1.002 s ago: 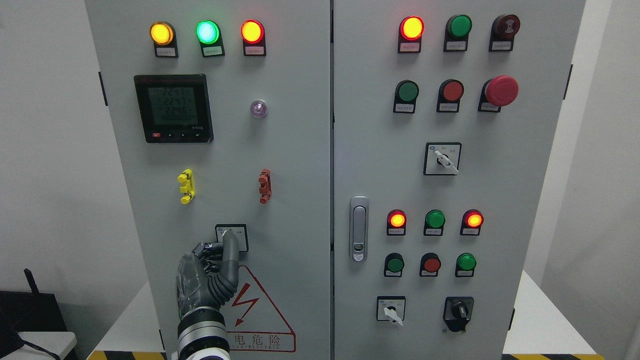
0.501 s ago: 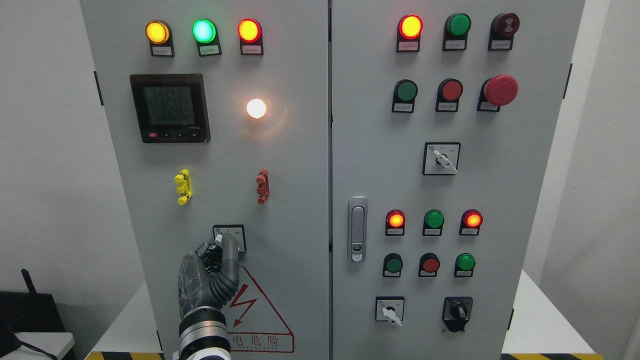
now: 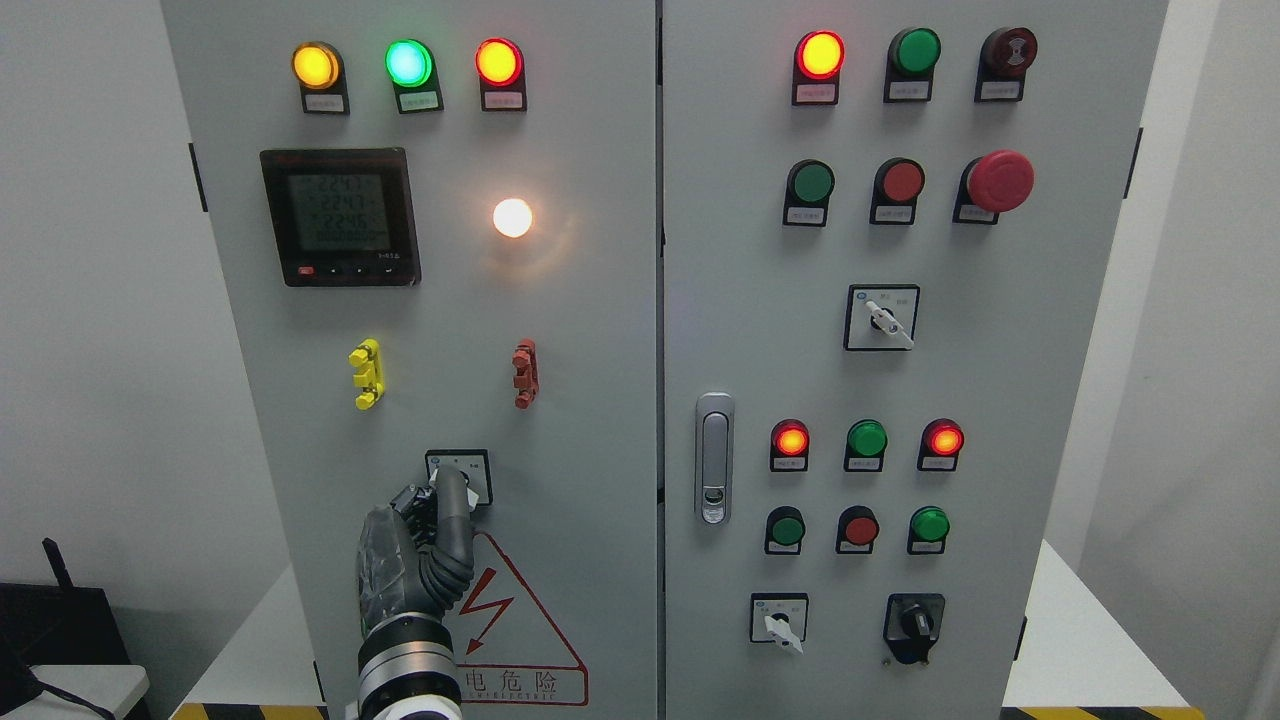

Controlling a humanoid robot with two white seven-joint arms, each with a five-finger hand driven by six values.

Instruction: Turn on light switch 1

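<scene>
Low on the left door of a grey electrical cabinet [image 3: 560, 420], the robot's left hand [image 3: 415, 555] reached up from the bottom edge, its fingers [image 3: 452, 510] curled together around the knob of a small square rotary switch [image 3: 474, 470]. Whether they truly gripped the knob could not be told. Above the switch, a round lamp [image 3: 513, 217] glowed bright white beside a dark digital meter [image 3: 340, 217]. Just below the hand sat a red triangular warning sign [image 3: 525, 640]. Coloured indicator lights [image 3: 407, 63] lined the top of the door.
</scene>
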